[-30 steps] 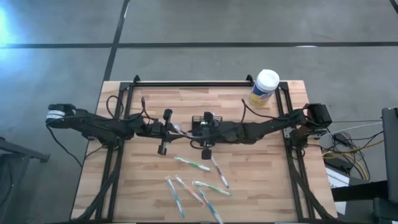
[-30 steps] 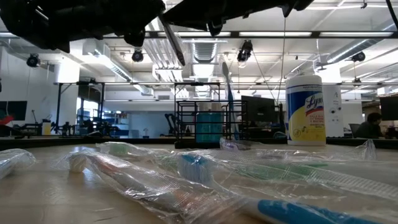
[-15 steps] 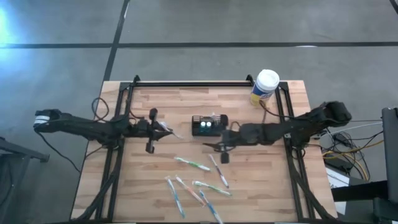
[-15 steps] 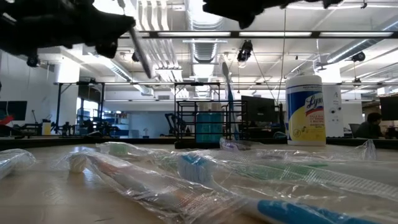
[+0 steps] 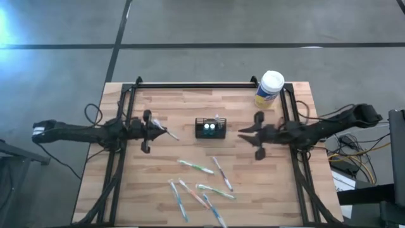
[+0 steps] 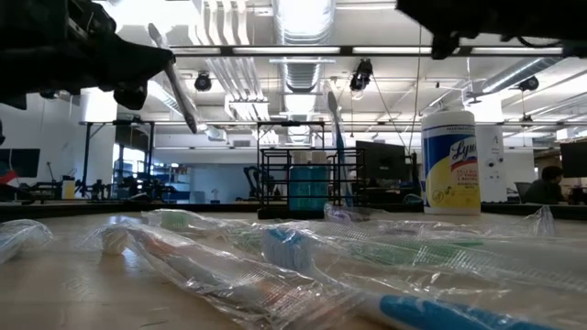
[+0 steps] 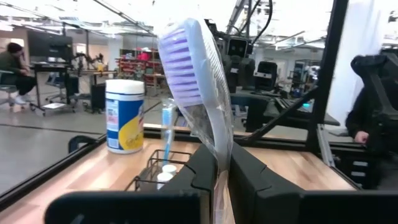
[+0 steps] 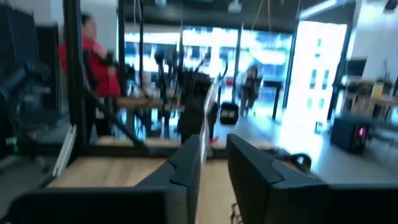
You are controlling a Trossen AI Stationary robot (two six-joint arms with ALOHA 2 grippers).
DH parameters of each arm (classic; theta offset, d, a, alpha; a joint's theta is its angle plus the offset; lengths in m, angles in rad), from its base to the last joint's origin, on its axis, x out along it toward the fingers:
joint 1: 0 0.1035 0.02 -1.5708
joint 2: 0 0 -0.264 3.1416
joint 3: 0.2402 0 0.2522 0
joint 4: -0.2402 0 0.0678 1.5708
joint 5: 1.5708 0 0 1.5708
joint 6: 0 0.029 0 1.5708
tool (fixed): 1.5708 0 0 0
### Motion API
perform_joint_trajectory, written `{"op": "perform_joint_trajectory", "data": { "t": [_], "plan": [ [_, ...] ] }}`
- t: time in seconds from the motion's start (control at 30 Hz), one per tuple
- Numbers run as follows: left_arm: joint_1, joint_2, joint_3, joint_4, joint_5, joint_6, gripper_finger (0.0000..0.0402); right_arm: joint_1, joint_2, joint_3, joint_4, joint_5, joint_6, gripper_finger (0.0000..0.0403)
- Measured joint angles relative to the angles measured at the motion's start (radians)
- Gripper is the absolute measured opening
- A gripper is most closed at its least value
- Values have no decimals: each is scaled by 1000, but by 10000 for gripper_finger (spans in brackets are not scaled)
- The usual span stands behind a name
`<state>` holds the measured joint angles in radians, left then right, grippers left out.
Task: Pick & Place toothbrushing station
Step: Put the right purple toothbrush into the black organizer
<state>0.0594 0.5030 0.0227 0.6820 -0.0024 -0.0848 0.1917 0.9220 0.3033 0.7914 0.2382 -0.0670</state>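
The left hand [image 5: 154, 128] gripped a wrapped toothbrush [image 7: 198, 93] at nine o'clock of the holder [image 5: 210, 128]; bare desk [image 5: 183, 104] lay between. The right hand [image 8: 213, 163], at three o'clock, stood slightly parted, empty.

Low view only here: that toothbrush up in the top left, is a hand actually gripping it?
Observer: Yes. The left wrist view shows the left hand shut on the wrapped toothbrush, bristle head beyond the fingertips.
Operator: Where is it relative to the holder?
Observer: From above, the left hand is left of the black mesh holder, apart from it.
Operator: And the right hand?
Observer: The right hand is right of the holder, not touching it.
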Motion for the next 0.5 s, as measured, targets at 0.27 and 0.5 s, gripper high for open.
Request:
{"op": "perform_joint_trajectory", "data": {
  "t": [0.27, 0.5],
  "plan": [
    [61, 29, 60, -116, -41, -56, 23, 0, -323, -184, 17, -3, -23, 12],
    [114, 171, 195, -100, -43, 48, 23, 0, -431, -276, 16, -3, -35, 8]
  ]
}}
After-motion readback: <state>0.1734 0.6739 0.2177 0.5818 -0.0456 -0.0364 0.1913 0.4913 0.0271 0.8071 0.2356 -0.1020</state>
